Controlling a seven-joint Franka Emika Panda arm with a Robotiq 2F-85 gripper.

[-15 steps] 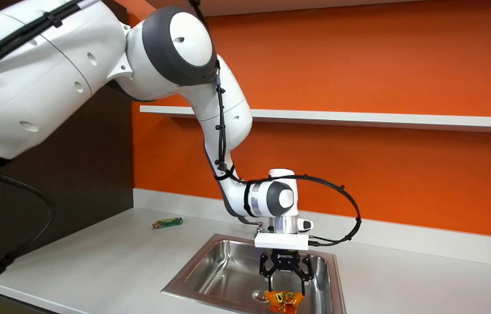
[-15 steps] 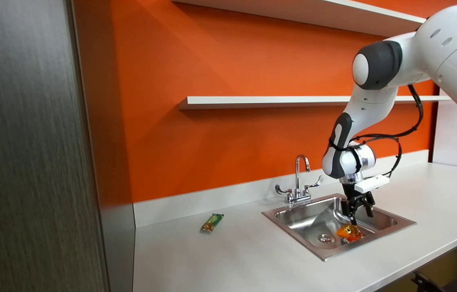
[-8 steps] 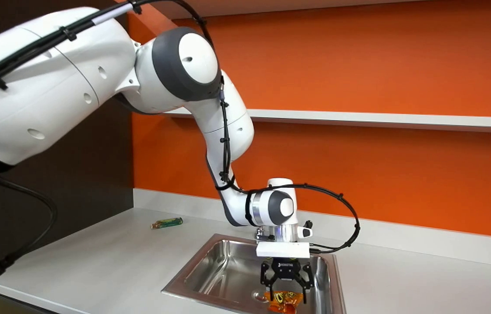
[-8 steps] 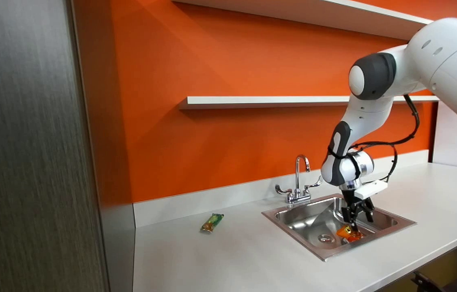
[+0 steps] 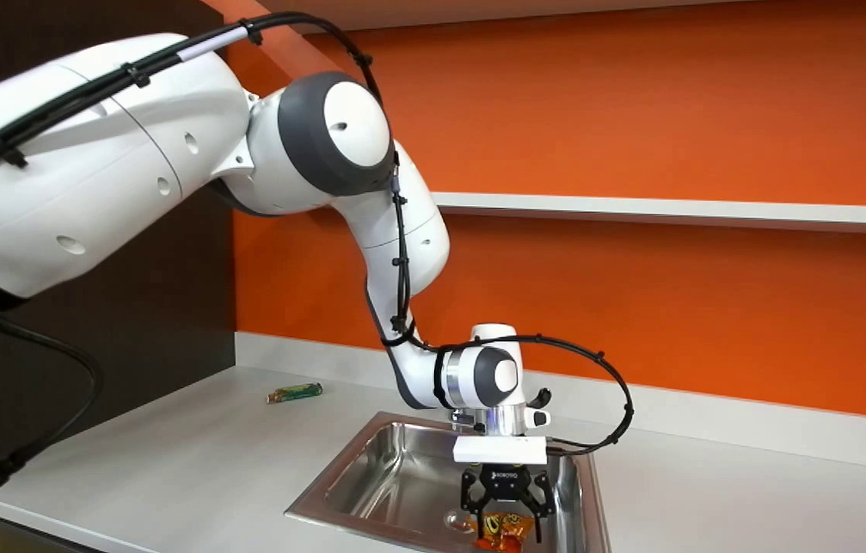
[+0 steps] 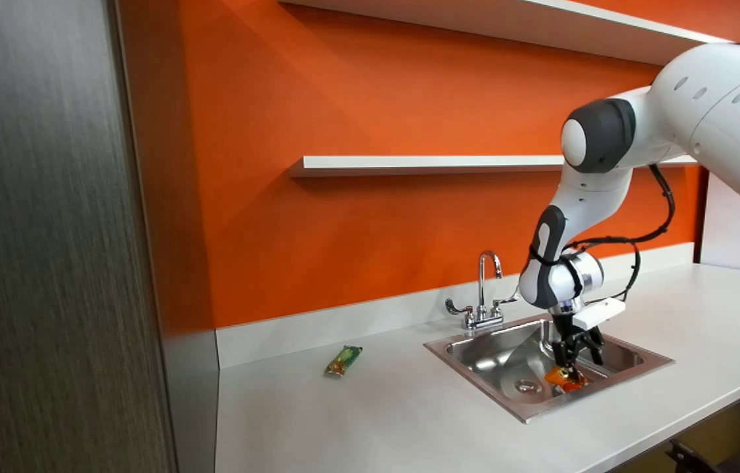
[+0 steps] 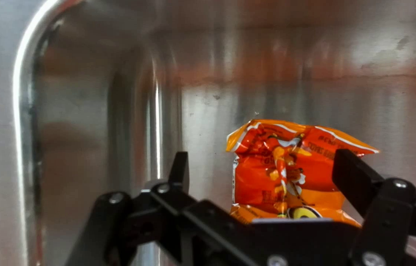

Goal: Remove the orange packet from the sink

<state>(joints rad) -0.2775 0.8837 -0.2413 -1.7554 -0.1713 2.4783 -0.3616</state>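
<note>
The orange packet (image 5: 508,525) lies crumpled on the floor of the steel sink (image 5: 323,484), beside the round drain (image 6: 527,386). The packet also shows in an exterior view (image 6: 557,376). My gripper (image 5: 509,538) is open and points down into the basin. Its fingers stand on either side of the packet. In the wrist view the packet (image 7: 255,177) lies between the fingertips (image 7: 261,159). There is a gap at the left finger, and the right finger overlaps the packet's right edge; I cannot tell whether it touches. The gripper body hides the packet's lower end.
The chrome faucet (image 6: 482,289) stands behind the sink, close to the arm. A small green packet (image 6: 343,361) lies on the pale countertop (image 6: 291,420) to the left of the sink. A white shelf (image 6: 429,164) runs along the orange wall.
The arm and gripper have moved down into the sink, the fingers coming lower around the packet. The gripper stays open. The packet has not visibly moved.
</note>
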